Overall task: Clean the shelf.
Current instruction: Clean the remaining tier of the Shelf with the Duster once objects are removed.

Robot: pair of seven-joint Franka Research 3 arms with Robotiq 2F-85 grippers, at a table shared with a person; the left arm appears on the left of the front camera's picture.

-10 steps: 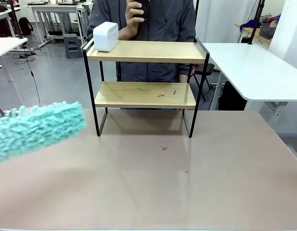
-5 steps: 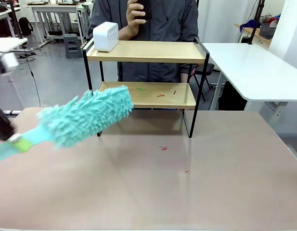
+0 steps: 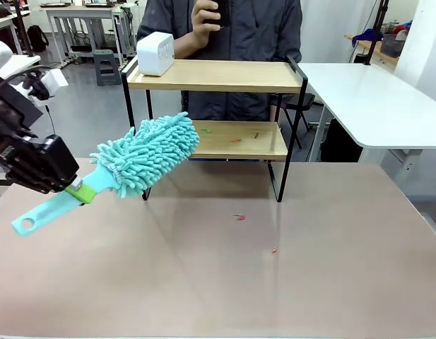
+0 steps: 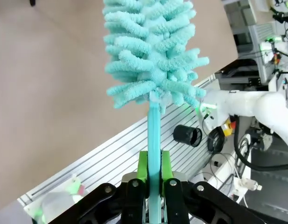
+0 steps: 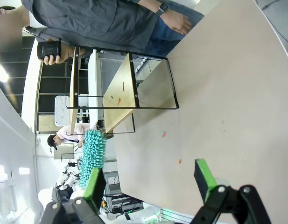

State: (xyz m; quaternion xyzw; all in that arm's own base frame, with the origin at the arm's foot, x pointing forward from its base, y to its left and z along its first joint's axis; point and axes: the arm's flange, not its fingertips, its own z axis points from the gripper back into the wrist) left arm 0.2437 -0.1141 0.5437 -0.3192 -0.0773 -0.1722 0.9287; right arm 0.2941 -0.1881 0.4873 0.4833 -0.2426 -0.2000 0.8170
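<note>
- The left gripper [image 3: 71, 185] grips the fluffy teal duster [image 3: 143, 154], near the small wooden black-framed shelf [image 3: 214, 76].
- Next, I think: sweep the tiny coloured bits [image 3: 235, 140] off its lower board.

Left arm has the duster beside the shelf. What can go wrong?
1. The duster head is near the shelf's front left leg; sweeping in may snag the frame and shove the rack.
2. The scraps on the lower board would likely fall to the table, joining the bits already there.
3. The left gripper clamps the handle close to the head; it may twist.
</note>
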